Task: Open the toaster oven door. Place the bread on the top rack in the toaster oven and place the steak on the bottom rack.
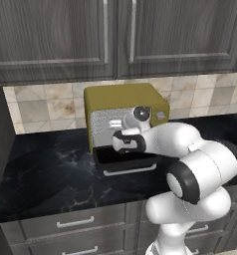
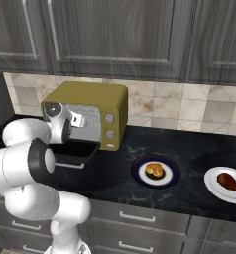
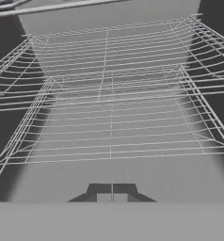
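1. We'd expect the bread [image 2: 154,170] to be light and soft, so it may crush if squeezed hard. Best hold is across its middle from above, since it sits as a low lump on a dark-rimmed plate [image 2: 138,174] with a white centre.
2. The steak [image 2: 227,181] looks denser and possibly slick. We'd take it across the thick body; a thin paler piece juts toward the frame's right edge, and we can't tell what that is.
3. The toaster oven door [image 1: 126,160] is a stiff hinged panel and is already down, lying open in front of the oven mouth with its pale bar handle at the outer edge. It shouldn't need more force.
4. The racks are thin wire grids, so small items could tip or snag between the wires. We'd set loads down flat.
5. Gripper [image 3: 112,194]: fingertips together, nothing between them. It sits at the oven mouth, looking straight into the cavity.
6. Locations, right base view: toaster oven [image 2: 92,94] upper left of centre on the black counter [image 2: 189,149]; bread just below centre; steak on a white plate [image 2: 211,187] at the right edge, well apart from the oven.
7. Looks: the oven is a mustard box with two small knobs on its right front. The bread is golden-orange, the steak dark reddish-brown.
8. Hand view: the bottom rack [image 3: 111,115] spans the grey interior across the middle; the top rack [image 3: 48,7] shows as a wire grid across the upper half. Both bare.
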